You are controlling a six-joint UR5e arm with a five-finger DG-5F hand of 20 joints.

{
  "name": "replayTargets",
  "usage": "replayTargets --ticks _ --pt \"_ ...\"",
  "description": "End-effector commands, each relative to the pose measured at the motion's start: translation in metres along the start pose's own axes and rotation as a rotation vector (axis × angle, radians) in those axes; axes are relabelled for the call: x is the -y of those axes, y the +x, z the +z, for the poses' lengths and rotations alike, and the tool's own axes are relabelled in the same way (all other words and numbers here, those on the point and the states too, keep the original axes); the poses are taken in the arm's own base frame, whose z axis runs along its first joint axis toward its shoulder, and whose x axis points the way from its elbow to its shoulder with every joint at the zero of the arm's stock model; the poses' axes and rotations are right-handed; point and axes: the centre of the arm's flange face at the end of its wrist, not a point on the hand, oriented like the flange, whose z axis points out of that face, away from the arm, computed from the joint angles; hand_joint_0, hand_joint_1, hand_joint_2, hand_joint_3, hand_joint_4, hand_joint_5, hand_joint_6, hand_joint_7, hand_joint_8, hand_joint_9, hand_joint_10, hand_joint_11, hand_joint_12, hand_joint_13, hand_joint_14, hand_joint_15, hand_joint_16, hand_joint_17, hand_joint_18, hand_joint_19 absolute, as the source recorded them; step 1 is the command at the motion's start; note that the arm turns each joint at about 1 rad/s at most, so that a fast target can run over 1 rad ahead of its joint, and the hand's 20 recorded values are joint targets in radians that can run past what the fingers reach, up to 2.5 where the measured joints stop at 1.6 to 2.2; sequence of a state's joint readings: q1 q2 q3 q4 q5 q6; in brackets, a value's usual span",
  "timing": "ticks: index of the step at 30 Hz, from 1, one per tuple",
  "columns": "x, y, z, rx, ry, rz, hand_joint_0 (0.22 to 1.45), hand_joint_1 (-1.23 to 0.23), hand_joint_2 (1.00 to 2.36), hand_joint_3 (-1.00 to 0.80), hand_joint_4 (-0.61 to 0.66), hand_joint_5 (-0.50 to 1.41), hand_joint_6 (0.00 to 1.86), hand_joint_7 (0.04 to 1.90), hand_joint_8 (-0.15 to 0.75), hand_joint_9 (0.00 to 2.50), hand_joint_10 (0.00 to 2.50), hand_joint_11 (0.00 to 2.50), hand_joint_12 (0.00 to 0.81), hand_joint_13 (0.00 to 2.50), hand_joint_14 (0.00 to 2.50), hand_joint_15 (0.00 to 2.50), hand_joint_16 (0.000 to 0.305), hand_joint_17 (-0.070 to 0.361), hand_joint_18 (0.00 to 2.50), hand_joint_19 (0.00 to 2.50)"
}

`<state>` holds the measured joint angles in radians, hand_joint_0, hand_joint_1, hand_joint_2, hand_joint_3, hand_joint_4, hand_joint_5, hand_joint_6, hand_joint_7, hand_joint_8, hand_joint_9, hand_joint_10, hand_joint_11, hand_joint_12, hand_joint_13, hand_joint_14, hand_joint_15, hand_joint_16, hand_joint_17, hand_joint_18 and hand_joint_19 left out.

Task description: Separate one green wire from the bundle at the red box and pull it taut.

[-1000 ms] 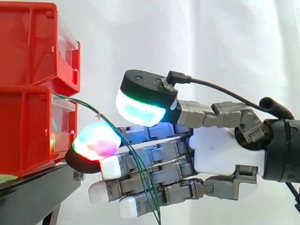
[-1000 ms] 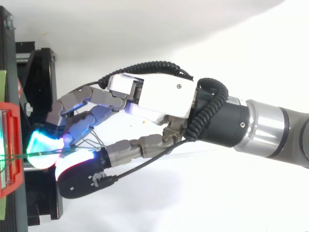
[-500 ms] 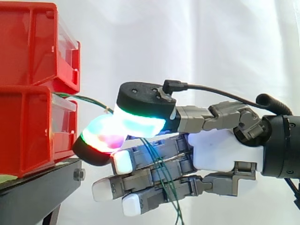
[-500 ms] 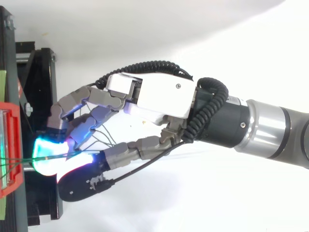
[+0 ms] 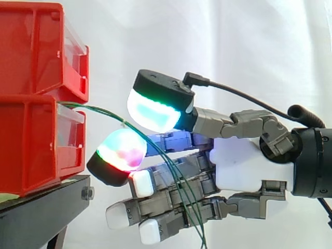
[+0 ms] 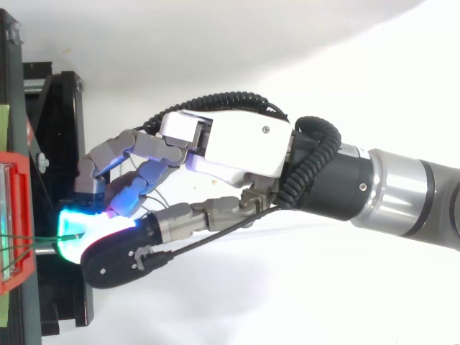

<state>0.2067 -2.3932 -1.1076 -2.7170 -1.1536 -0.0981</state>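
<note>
Two red bins stand stacked at the left, and the green wires [image 5: 98, 110] leave the lower bin [image 5: 31, 150] at its front. They run right to a small bend, then drop across my hand [image 5: 244, 166] and out at the bottom. The hand reaches in from the right. Its thumb pad [image 5: 153, 111] glows green-cyan above a fingertip [image 5: 122, 150] glowing green and pink, with a gap between them. The wires pass through that gap without being pinched. In the top view the hand [image 6: 237, 147] sits just right of the red box [image 6: 16, 215], with the wires [image 6: 29, 237] between them.
The upper red bin [image 5: 36, 46] overhangs the lower one. Both rest on a black stand [image 5: 41, 212] whose edge lies just below and left of the fingers. A white curtain fills the background.
Half a second ago the thumb pad pressed onto the glowing fingertip over the wires. The thumb has since lifted, opening a gap, and the hand has shifted slightly right.
</note>
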Motion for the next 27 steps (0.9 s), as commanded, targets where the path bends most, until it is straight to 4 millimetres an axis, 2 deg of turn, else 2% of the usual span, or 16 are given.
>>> replayTargets --ticks 1,6,10,13,17,18,27 --pt "0.0 -0.001 0.0 -0.004 0.003 0.0 0.59 -0.63 1.02 -0.31 0.13 -0.14 0.88 0.98 0.279 1.03 0.02 0.67 0.341 0.77 0.02 0.41 0.045 0.1 0.71 0.55" --pt "0.0 -0.001 0.0 -0.01 0.01 0.001 0.59 -0.69 1.02 -0.24 0.14 -0.15 0.9 0.94 0.28 1.0 0.02 0.66 0.343 0.76 0.02 0.42 0.045 0.102 0.7 0.55" --pt "0.0 -0.003 0.0 -0.015 0.012 0.006 0.6 -0.72 1.02 -0.3 0.15 -0.15 0.9 0.9 0.279 0.99 0.02 0.67 0.345 0.76 0.02 0.41 0.045 0.101 0.7 0.55" --pt "0.0 -0.012 0.002 -0.004 0.01 0.005 0.56 -0.68 1.01 -0.4 0.16 -0.15 0.89 0.88 0.28 0.99 0.02 0.67 0.349 0.76 0.02 0.42 0.047 0.105 0.7 0.56" --pt "0.001 -0.021 0.003 0.004 0.015 0.003 0.53 -0.62 1.01 -0.43 0.15 -0.15 0.87 0.88 0.283 0.99 0.02 0.66 0.356 0.76 0.02 0.42 0.048 0.108 0.7 0.56" --pt "0.002 -0.028 0.004 0.003 0.019 0.001 0.53 -0.62 1.01 -0.43 0.16 -0.15 0.87 0.88 0.283 0.99 0.02 0.66 0.356 0.76 0.02 0.42 0.048 0.108 0.7 0.56" --pt "0.001 -0.029 0.005 -0.003 0.017 -0.005 0.56 -0.62 1.01 -0.37 0.15 -0.15 0.86 0.91 0.282 0.99 0.02 0.65 0.351 0.75 0.02 0.42 0.047 0.105 0.69 0.57"
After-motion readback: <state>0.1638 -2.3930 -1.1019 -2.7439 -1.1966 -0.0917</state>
